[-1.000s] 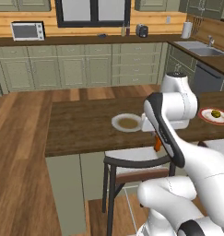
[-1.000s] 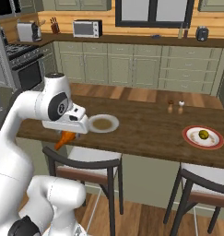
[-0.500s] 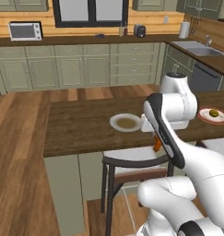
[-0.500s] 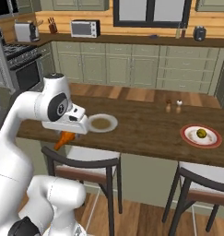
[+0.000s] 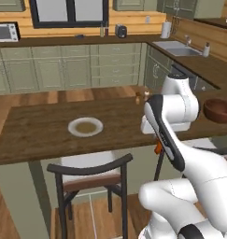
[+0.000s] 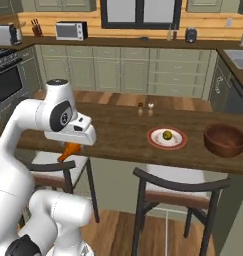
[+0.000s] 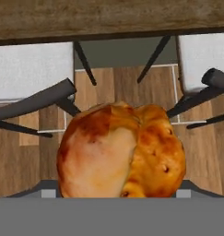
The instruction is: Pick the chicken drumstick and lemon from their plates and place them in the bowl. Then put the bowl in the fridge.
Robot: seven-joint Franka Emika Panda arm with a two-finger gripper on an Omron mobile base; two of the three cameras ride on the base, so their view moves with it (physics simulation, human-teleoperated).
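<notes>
while gripper is pinching chicken drumstick below surface edge, bowl is waiting far right; lemon sitting on plate; fridge step pending.

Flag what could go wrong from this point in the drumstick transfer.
The drumstick hangs in the gripper out past the counter edge, above stools and floor; a slip would drop it there. The bowl sits far along the counter, beyond the lemon plate, so the carry could clip them.

Open tabletop is seen between the rimmed plate and the bowl; stools crowd the space below.
</notes>
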